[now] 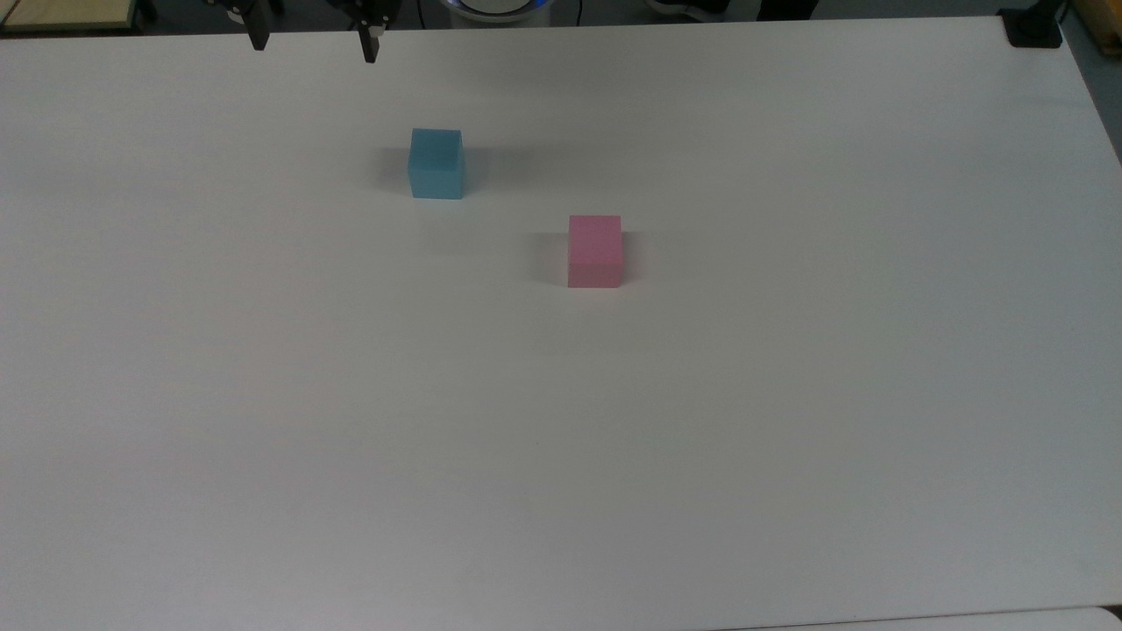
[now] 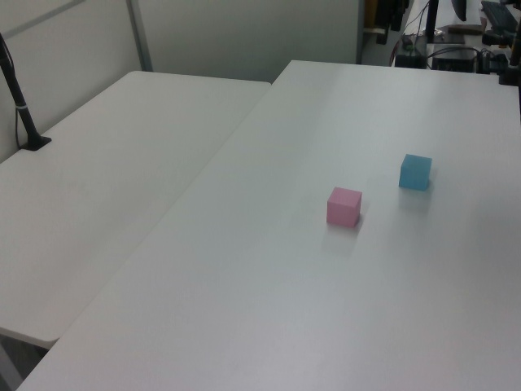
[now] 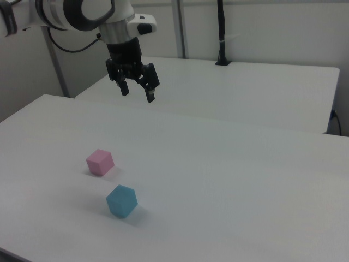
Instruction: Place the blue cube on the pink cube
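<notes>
The blue cube [image 1: 436, 164] [image 2: 415, 172] [image 3: 121, 201] rests on the white table [image 1: 614, 421], up and to the left of the pink cube [image 1: 594, 251] [image 2: 344, 206] [image 3: 100, 161] in the top view. A clear gap separates the two cubes. My gripper [image 1: 313, 44] [image 3: 137, 94] hangs open and empty high above the table, its two dark fingers spread wide. In the top view it sits at the top edge, up and left of the blue cube.
A second white table [image 2: 106, 179] [image 3: 245, 87] adjoins this one. A black post [image 2: 20, 106] [image 3: 222, 33] stands clamped on it. Cables and equipment [image 2: 456, 49] lie beyond the far edge in the left view.
</notes>
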### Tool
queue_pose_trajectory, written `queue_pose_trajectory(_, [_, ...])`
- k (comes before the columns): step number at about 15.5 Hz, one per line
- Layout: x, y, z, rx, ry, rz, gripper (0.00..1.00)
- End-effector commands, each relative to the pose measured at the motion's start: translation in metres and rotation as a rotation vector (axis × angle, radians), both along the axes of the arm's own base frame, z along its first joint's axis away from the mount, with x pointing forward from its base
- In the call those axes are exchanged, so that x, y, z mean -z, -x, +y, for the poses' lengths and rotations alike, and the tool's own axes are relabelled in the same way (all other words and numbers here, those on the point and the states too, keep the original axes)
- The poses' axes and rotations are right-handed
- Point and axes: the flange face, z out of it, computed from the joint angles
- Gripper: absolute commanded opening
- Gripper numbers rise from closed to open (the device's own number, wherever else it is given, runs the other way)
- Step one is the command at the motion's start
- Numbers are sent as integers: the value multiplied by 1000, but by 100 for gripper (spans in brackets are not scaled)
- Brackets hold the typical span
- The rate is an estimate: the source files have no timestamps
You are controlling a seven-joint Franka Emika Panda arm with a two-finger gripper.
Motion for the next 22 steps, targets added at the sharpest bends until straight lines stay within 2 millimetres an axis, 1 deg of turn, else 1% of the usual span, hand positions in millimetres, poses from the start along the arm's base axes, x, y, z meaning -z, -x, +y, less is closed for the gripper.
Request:
queue_pose_trajectory(1, [-5, 1, -4, 21, -13, -30, 100])
queue_pose_trajectory(5, [-6, 1, -8, 17, -8, -34, 100])
queue_pose_trajectory(8, [-5, 0, -7, 7, 1, -34, 100])
queue_pose_trajectory(10, [-5, 0, -4, 4, 0, -29, 100])
queue_pose_trajectory(13, [-9, 2, 5, -11, 0, -31, 100])
queue_pose_trajectory(15, [-15, 7, 7, -12, -2, -25, 100])
queue_pose_trajectory(16, [-18, 9, 11, -18, -5, -8, 100])
queue_pose_trajectory(19, [-28, 18, 50, -79, 7, 67, 100])
queue_pose_trajectory(20, [-33, 23, 58, -88, 5, 63, 100])
queue_pose_trajectory(22, [-36, 29, 63, -97, -5, 59, 100])
